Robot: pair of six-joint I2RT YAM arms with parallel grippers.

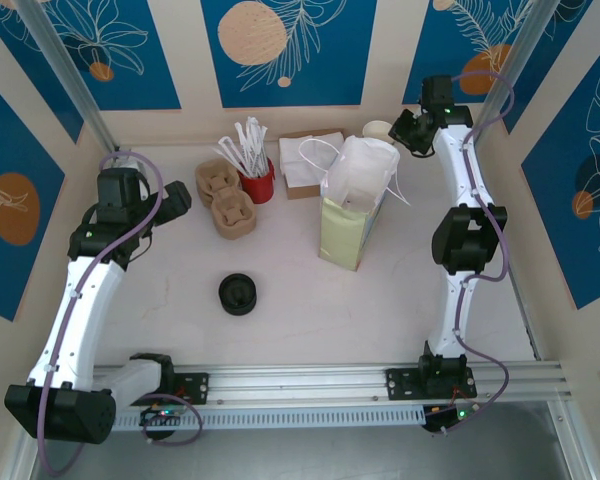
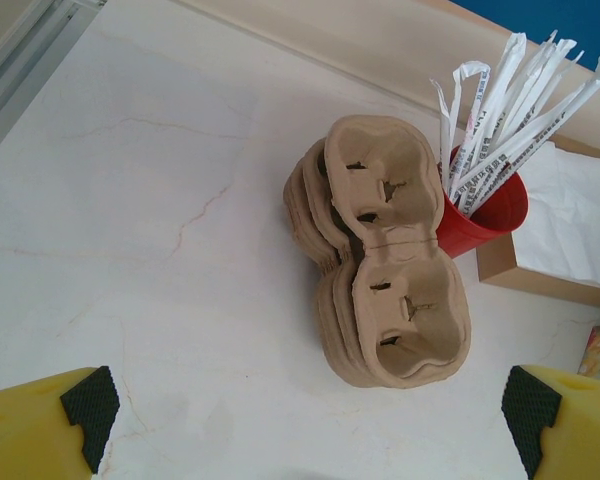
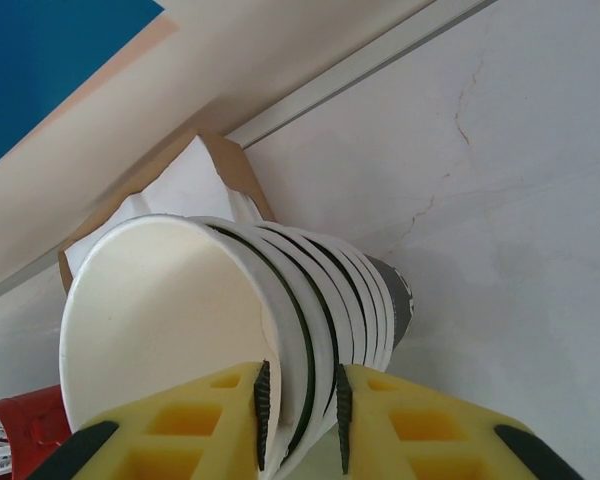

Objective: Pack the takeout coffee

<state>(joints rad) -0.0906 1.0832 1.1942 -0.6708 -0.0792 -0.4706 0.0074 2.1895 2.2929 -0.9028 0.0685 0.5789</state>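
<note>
The takeout coffee, as one cup on its own, is out of view. A stack of several nested white paper cups (image 3: 160, 310) with dark bands lies tilted toward the right wrist camera, at the back right of the table (image 1: 378, 130). My right gripper (image 3: 300, 415) is closing on the stack's uppermost rims: one pad sits inside the top cup and the other pad is outside, with about two cup walls between them. From above, the right gripper (image 1: 400, 128) sits at that stack. My left gripper (image 2: 310, 410) hangs wide open and empty above bare table, just short of the pulp cup carriers (image 2: 390, 250).
A white-and-yellow paper bag (image 1: 355, 210) stands open mid-table. A low pile of black lids (image 1: 239, 294) lies at front centre. The carriers (image 1: 228, 200), a red cup of wrapped straws (image 1: 257, 180) and a napkin box (image 1: 305, 160) line the back. Walls close in behind.
</note>
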